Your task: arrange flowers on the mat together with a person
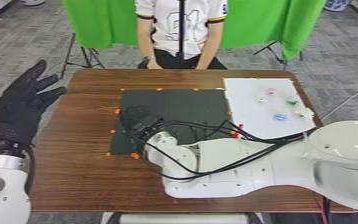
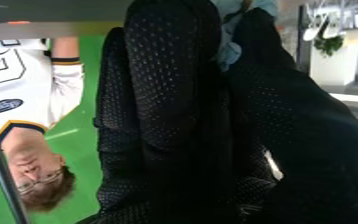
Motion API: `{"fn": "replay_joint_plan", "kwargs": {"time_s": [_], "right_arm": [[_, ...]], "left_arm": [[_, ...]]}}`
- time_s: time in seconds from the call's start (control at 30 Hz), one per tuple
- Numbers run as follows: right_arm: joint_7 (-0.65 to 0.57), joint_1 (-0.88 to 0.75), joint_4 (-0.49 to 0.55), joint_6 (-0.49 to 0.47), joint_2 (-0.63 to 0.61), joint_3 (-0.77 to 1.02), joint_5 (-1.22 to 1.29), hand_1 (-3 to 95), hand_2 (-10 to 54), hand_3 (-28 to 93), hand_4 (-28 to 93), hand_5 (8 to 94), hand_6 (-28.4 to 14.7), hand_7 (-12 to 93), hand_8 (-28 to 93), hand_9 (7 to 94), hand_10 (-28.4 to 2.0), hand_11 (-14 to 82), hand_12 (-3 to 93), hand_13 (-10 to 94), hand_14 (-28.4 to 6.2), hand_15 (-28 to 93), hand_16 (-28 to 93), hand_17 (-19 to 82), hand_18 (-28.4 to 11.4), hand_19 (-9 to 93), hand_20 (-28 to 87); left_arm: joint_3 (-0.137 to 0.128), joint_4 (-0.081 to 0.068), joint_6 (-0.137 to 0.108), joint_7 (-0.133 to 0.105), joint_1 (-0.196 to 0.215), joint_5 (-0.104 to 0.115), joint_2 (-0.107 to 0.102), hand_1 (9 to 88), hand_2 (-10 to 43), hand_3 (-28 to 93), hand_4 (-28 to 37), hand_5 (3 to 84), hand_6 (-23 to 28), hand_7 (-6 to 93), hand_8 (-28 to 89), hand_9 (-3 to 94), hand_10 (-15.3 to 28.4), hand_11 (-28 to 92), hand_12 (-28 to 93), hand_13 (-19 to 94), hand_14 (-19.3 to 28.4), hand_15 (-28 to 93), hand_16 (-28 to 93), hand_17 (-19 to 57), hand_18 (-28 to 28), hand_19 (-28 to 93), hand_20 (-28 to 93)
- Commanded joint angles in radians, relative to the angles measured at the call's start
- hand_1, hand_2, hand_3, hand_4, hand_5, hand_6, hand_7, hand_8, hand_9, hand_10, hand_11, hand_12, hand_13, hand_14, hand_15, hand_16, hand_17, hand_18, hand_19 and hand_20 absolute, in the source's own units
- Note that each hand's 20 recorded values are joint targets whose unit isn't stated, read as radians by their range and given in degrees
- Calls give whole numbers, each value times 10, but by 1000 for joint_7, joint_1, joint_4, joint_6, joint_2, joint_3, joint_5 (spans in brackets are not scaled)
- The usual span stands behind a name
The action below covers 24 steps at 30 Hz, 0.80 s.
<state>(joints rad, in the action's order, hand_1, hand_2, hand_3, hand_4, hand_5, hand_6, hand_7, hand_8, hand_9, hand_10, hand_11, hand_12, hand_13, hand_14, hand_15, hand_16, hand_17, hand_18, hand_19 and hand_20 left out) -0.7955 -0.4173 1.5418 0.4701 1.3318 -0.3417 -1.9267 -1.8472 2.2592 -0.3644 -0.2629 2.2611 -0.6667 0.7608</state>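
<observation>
You've got the worktop (image 1: 78,170) nearest, w/ the R arm (image 1: 229,162) across it from the near right. Its cables (image 1: 206,175) loop by the mat, so watch for snags.

R hand (image 2: 171,115), over the mat's left part: fingers nearly closed, thumb brought in, a pale-blue flower (image 2: 231,52) pinched at the tips. Exact grip pts partly hidden. L hand (image 1: 17,107) is off the worktop's left side, fingers spread & relaxed, nothing in it.

The dark mat (image 1: 180,97) lies mid-worktop, orange tabs (image 1: 135,155) round its edge. By the white sheet's near-left corner there's sth red (image 1: 238,133), can't tell what.

Farther R, the white sheet (image 1: 242,90) carries more stock: a blue flower (image 1: 280,117), w/ small whitish blooms (image 1: 293,102) & a pink flower (image 1: 270,91) beyond it.

Handling, my guess: v. light, soft, prob. fabric or paper; petals will crush or fold if you squeeze, & may cling to the glove. Take it low, at the base or centre under the petals, min. force. Lower it till it just touches the mat, then ease the thumb off first so it doesn't drag or flip. Next pick prob. off the sheet; looks early on, tho the arm hides some of the mat.
</observation>
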Motion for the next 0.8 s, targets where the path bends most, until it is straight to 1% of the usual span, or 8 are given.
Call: {"fn": "replay_joint_plan", "kwargs": {"time_s": [0.03, 0.23, 0.33, 0.47, 0.53, 0.63, 0.7, 0.8], "right_arm": [[-7, -7, -22, -70, 14, 1, -29, 566, -95, 636, -283, 795, 53, 260, -34, 925, -51, 95, 354, 857, -24, 452, 227, 459, -129, 901, -112], [-35, -18, -31, -123, 18, 3, -52, 542, -95, 629, -283, 767, 46, 228, -37, 893, -64, 143, 331, 838, -26, 486, 202, 440, -138, 902, -84], [-58, -9, -34, -104, 26, -11, -65, 529, -95, 621, -283, 752, 42, 226, -41, 875, -68, 179, 305, 831, -29, 496, 197, 435, -141, 903, -78], [-60, -4, -26, -98, 27, -10, -69, 484, -95, 633, -283, 724, 36, 224, -43, 847, -79, 249, 252, 829, -32, 505, 191, 431, -147, 905, -67], [-53, -7, -19, -98, 25, 1, -66, 460, -95, 649, -283, 709, 35, 215, -48, 837, -85, 284, 219, 828, -34, 510, 191, 431, -153, 913, -67], [-47, -6, -9, -96, 21, 9, -75, 436, -95, 669, -283, 699, 34, 206, -69, 831, -89, 299, 203, 825, -35, 514, 192, 431, -155, 916, -69], [-47, 1, -1, -81, 22, 5, -68, 407, -95, 691, -283, 676, 32, 208, -137, 819, -93, 311, 193, 821, -36, 519, 193, 428, -158, 919, -72], [-46, 7, 3, -73, 22, 6, -63, 396, -95, 680, -283, 666, 27, 209, -145, 816, -95, 314, 191, 820, -37, 522, 191, 426, -160, 920, -74]], "left_arm": [[12, -10, 19, 6, 11, -8, 4, 206, 69, 756, -244, 289, 36, 111, -90, 287, 143, 184, 117, 199, 208, 450, -52, -89, 175, 378, 161], [19, -12, 25, 11, 6, -15, 7, 207, 69, 756, -244, 289, 36, 110, -89, 287, 143, 185, 117, 200, 209, 450, -51, -89, 175, 377, 160], [17, -11, 26, 8, 15, -14, 9, 208, 69, 756, -244, 289, 36, 109, -89, 287, 144, 185, 117, 199, 209, 451, -51, -89, 175, 376, 159], [19, -11, 32, 15, 15, -20, 16, 209, 69, 756, -242, 289, 36, 111, -89, 288, 142, 185, 117, 200, 210, 452, -51, -89, 174, 376, 159], [19, -10, 26, 14, 18, -17, 17, 209, 69, 758, -241, 289, 37, 111, -89, 288, 142, 185, 117, 199, 209, 452, -52, -89, 174, 375, 158], [16, -9, 26, 21, 19, -22, 23, 211, 68, 759, -240, 290, 37, 111, -89, 288, 143, 185, 117, 199, 209, 451, -52, -89, 173, 374, 158], [16, -8, 28, 28, 17, -25, 28, 211, 68, 760, -240, 290, 37, 111, -90, 287, 143, 185, 117, 199, 210, 452, -52, -89, 174, 374, 158], [20, -9, 28, 37, 10, -28, 30, 211, 68, 761, -239, 291, 38, 112, -89, 287, 143, 184, 116, 199, 209, 453, -52, -89, 173, 374, 158]]}}
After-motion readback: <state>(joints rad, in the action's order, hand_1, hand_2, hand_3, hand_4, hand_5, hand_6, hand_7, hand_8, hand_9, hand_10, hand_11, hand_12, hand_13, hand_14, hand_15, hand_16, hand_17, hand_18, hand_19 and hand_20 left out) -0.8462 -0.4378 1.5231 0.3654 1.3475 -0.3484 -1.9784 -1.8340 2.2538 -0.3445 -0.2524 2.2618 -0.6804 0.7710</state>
